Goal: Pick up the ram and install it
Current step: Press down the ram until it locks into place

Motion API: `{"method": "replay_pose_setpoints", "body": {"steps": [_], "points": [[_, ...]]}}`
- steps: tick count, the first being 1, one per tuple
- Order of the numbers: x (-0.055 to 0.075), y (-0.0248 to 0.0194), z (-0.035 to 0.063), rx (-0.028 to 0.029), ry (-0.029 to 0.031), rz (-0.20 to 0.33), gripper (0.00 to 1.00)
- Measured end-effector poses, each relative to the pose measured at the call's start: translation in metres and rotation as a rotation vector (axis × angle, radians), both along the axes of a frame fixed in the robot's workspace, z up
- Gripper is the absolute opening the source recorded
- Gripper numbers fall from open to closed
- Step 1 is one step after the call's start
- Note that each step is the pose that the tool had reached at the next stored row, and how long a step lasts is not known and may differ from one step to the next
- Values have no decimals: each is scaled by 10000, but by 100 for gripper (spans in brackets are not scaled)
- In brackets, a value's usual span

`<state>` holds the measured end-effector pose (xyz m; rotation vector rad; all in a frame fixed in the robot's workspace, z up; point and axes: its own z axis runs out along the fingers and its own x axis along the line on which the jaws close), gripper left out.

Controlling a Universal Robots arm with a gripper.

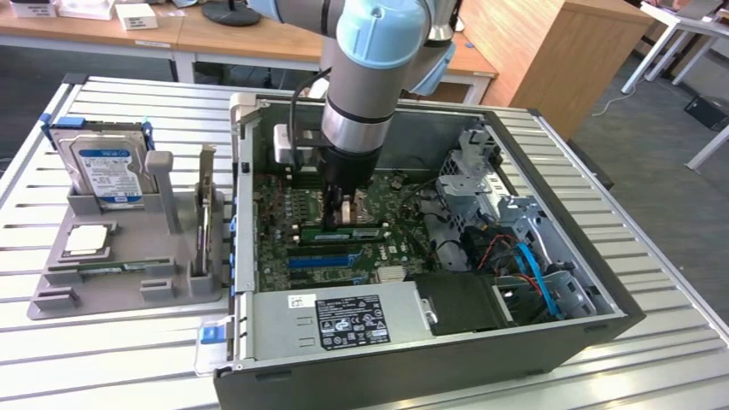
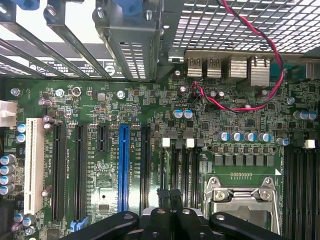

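Hovering low inside the computer case [image 1: 569,329], my gripper [image 1: 335,220] hangs above the motherboard [image 2: 125,107]; fingers [image 2: 163,196] pressed together, gripping nothing I can see; a ram [image 1: 341,231] sits just beside them.

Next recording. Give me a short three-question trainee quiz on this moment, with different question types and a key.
1. True or false: the computer case has its side panel closed.
2. The gripper is:
A. over the motherboard inside the case
B. over the grey tray outside the case
C. touching the hard drive
3. Fill in: in the wrist view, the long slot flanked by black slots is coloured ____.

Key: 1 false; 2 A; 3 blue.
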<state>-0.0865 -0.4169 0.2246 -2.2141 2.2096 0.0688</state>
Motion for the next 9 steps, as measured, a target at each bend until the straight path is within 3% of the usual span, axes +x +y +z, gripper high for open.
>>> {"method": "replay_pose_setpoints", "body": {"steps": [9], "points": [[0, 0, -14, -1, 0, 1, 11]]}}
